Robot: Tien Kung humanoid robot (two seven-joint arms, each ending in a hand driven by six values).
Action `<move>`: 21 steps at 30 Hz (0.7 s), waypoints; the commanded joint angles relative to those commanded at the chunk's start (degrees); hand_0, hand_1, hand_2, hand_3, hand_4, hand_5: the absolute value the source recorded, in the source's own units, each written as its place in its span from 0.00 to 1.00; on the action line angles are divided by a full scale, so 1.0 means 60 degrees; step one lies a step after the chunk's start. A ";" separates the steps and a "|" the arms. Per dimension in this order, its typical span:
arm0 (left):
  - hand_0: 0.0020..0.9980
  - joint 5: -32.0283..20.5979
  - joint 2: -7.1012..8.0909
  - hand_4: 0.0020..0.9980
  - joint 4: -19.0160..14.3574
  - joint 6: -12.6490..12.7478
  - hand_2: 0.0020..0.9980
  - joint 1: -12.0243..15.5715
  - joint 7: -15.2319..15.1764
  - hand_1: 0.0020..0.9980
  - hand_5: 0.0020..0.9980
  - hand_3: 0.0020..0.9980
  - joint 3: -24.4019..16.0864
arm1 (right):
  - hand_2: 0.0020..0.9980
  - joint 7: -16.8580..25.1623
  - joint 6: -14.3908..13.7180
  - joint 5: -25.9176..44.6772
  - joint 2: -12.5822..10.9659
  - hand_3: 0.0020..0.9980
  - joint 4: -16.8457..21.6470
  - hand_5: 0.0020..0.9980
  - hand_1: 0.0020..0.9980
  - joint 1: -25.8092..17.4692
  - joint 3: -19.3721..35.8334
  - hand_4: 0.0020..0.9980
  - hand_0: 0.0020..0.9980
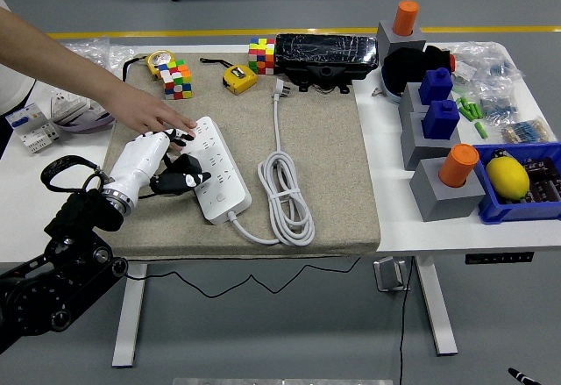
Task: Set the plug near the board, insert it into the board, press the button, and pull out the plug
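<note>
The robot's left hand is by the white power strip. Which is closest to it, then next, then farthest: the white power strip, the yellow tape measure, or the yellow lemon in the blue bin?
From the robot's left hand in the head view:
1. White power strip, right beside the hand.
2. Yellow tape measure, farther back on the table.
3. Yellow lemon, far right, in the blue bin.
</note>
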 joint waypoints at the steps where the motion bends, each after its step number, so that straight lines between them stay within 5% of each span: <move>1: 0.73 -0.0041 0.0003 0.88 -0.0046 0.0105 0.67 0.0014 -0.0114 0.68 0.44 0.71 -0.0003 | 0.63 0.0003 0.0002 -0.0004 0.0001 0.56 0.0008 0.55 0.65 -0.0008 0.0014 0.98 0.65; 14: 0.66 -0.0256 0.0124 0.89 -0.1300 0.1691 0.62 0.0229 -0.1370 0.62 0.42 0.65 -0.0453 | 0.63 0.0009 0.0003 -0.0011 0.0015 0.56 0.0024 0.55 0.65 -0.0011 0.0004 0.98 0.65; 21: 0.65 -0.0033 0.0199 0.89 -0.1520 0.1752 0.61 0.0247 -0.1234 0.61 0.42 0.64 -0.0619 | 0.63 0.0011 -0.0001 -0.0024 0.0005 0.56 0.0019 0.55 0.65 -0.0023 0.0013 0.98 0.65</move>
